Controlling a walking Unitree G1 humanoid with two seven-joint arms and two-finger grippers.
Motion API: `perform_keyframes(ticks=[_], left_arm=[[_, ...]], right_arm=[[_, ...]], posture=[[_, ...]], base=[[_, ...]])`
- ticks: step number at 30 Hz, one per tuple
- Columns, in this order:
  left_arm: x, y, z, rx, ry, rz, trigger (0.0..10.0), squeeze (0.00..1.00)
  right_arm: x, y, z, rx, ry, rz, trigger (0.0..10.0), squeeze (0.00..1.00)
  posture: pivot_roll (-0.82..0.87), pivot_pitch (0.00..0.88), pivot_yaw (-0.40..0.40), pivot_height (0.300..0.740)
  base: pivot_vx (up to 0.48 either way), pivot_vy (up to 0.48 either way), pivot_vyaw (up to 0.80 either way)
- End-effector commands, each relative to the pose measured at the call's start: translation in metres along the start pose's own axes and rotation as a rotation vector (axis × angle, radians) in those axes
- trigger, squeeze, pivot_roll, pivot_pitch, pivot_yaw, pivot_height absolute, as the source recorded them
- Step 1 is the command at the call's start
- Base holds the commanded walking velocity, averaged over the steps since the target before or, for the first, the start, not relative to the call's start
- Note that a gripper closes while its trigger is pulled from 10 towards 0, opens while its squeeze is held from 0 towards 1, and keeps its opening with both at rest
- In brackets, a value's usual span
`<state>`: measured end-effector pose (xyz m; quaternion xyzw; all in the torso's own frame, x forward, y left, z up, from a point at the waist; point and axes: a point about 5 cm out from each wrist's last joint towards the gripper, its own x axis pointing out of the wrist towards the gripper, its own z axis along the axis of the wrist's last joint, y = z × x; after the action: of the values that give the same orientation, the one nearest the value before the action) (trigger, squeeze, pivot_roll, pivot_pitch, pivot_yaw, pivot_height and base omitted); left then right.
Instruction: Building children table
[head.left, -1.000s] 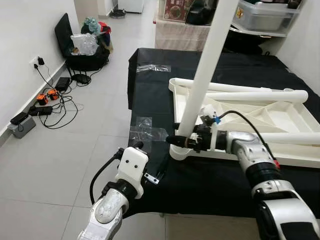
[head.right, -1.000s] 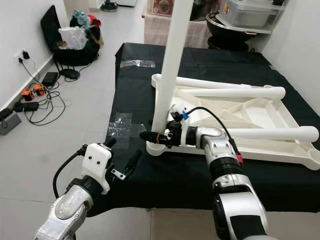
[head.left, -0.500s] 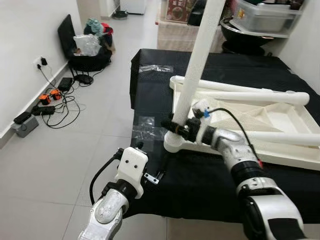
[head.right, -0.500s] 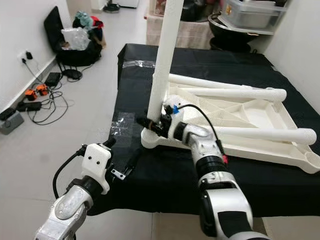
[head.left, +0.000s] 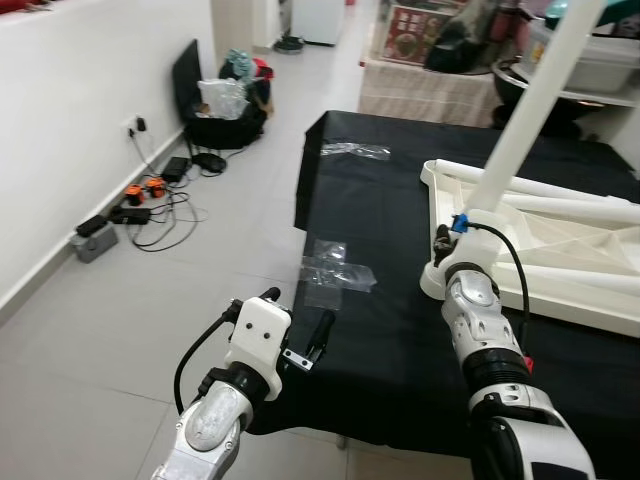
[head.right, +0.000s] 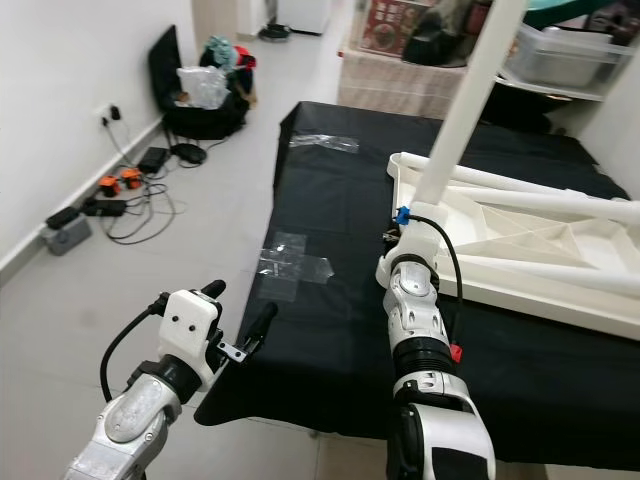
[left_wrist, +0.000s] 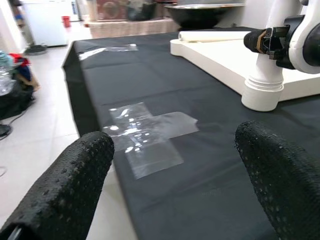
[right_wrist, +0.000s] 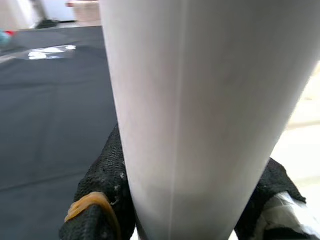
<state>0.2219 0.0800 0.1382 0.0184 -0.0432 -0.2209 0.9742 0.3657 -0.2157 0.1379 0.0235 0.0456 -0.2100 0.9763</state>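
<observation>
Right pincer (head.left: 441, 238) is clenched around the white table leg (head.left: 530, 105) just above its socket, at 3 o'clock in the left eye view; the leg rises toward 1 o'clock from the upturned white table frame (head.left: 560, 290) on the black tabletop (head.left: 370, 330). Left pincer (head.left: 298, 322) hovers at 6 o'clock over the tabletop edge.

Left wrist view: its fingers (left_wrist: 65, 187) are spread apart, released, above clear tape (left_wrist: 150, 135).

Right wrist view: black fingers (right_wrist: 107, 175) hug the leg (right_wrist: 200, 110).

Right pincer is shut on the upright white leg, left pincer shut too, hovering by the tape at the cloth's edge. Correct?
Not quite: the left pincer is open. The left wrist view shows its two black fingers spread wide apart with nothing between them, above the tape. The rest holds: the right pincer is shut on the leg.
</observation>
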Motion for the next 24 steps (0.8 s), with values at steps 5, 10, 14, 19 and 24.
perform_keyframes(ticks=[5,10,14,19,24], left_arm=[[0.0,-0.002,-0.003,-0.006,0.013,-0.007,10.0,0.0],[0.0,-0.002,-0.003,-0.006,0.013,-0.008,10.0,0.0],[0.0,-0.002,-0.003,-0.006,0.013,-0.008,10.0,0.0],[0.0,-0.002,-0.004,-0.005,0.011,-0.008,10.0,0.0],[0.0,-0.002,-0.004,-0.005,0.011,-0.008,10.0,0.0]], right_arm=[[-0.003,0.029,0.017,0.05,-0.099,0.163,10.0,1.0],[-0.003,0.035,0.026,0.033,-0.171,0.233,10.0,1.0],[-0.002,0.035,0.027,0.039,-0.173,0.265,10.0,0.0],[-0.015,0.054,0.018,0.19,-0.029,0.862,10.0,0.0],[-0.029,0.051,0.008,0.183,0.059,1.172,10.0,0.0]], posture=[[0.08,0.025,-0.103,0.74],[0.08,0.024,-0.104,0.74],[0.07,0.023,-0.103,0.74],[0.08,0.022,-0.103,0.74],[0.08,0.021,-0.106,0.74]], base=[[0.0,0.0,0.0],[0.0,0.0,0.0],[0.0,0.0,0.0],[0.0,0.0,0.0],[0.0,0.0,0.0]])
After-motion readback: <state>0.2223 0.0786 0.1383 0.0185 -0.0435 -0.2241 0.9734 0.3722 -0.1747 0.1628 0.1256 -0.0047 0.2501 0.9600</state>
